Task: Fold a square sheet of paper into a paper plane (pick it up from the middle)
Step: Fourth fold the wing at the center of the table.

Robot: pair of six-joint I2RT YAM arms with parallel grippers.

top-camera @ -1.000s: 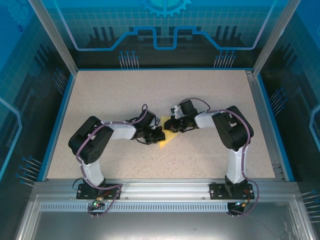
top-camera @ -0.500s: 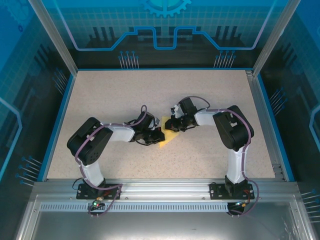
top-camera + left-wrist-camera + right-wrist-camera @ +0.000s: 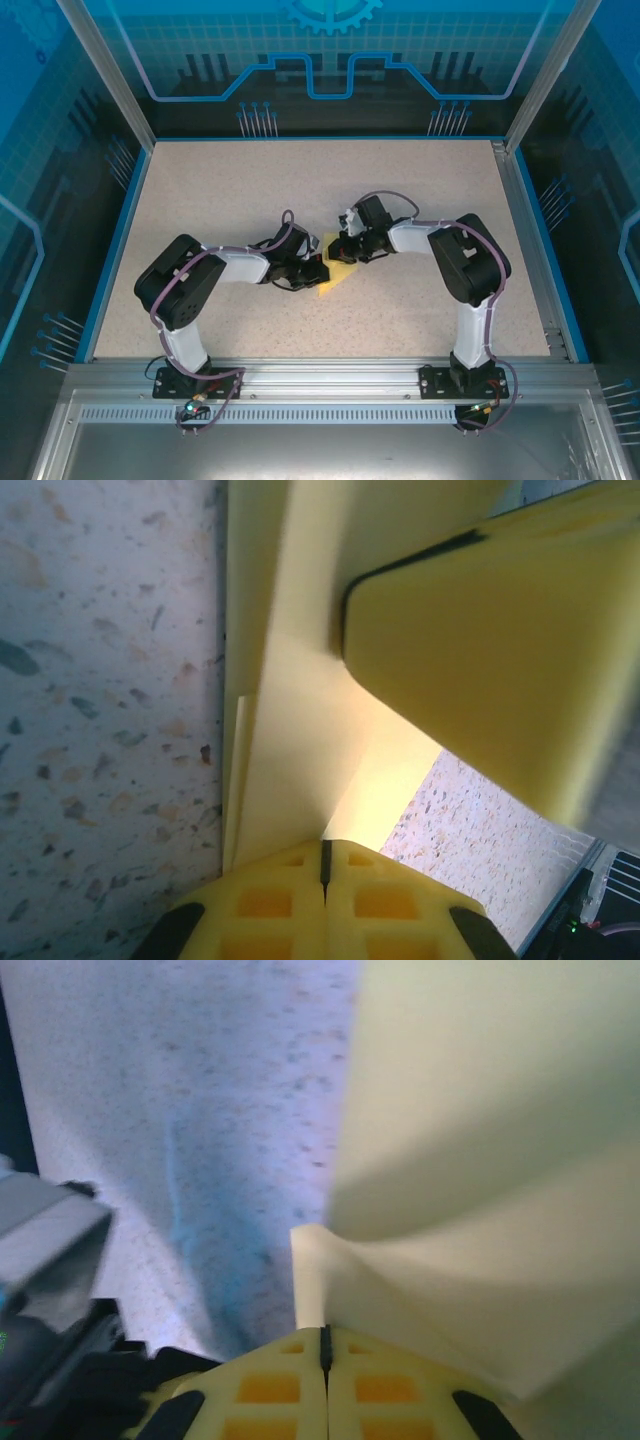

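Left tool (image 3: pixel 323 868) and right tool (image 3: pixel 325 1348) pinch the paper sheet (image 3: pixel 290 730) (partly folded).

The top external camera sits high behind the arm bases, tilted down and forward over the whole speckled table (image 3: pixel 200 180). Each wrist camera looks out along its own gripper — left gripper (image 3: pixel 323 860), right gripper (image 3: pixel 325 1345) — from very close (the right view blurred); all three share the pale-yellow paper (image 3: pixel 338 278) mid-table.
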